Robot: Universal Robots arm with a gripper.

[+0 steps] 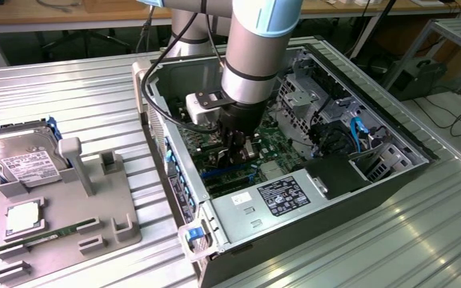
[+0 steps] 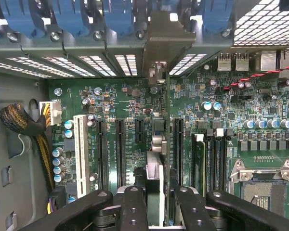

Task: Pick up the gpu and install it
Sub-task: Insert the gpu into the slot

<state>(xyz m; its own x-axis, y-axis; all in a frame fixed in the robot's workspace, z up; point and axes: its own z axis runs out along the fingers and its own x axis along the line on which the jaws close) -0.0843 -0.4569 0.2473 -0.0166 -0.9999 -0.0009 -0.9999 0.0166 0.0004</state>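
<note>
The open computer case (image 1: 391,129) lies on its side on the metal table. My gripper (image 1: 239,147) reaches down into it over the green motherboard (image 1: 275,147). In the wrist view the gripper (image 2: 156,207) is shut on the gpu (image 2: 155,180), which I see edge-on as a thin dark card between the black fingers (image 2: 134,209). The card's pale metal bracket (image 2: 169,41) stands at the case's rear slot openings. The card runs along the motherboard (image 2: 125,101) between two black expansion slots (image 2: 177,144). Whether its edge sits in a slot is hidden.
A grey holder tray (image 1: 62,222) on the exterior view's left carries a silver hard drive (image 1: 26,162), a processor (image 1: 22,217) and a green memory stick (image 1: 42,239). Blue slot clips (image 2: 118,17), a cable bundle (image 2: 24,122), the power supply (image 1: 283,198) and drive cage (image 1: 311,90) crowd the case.
</note>
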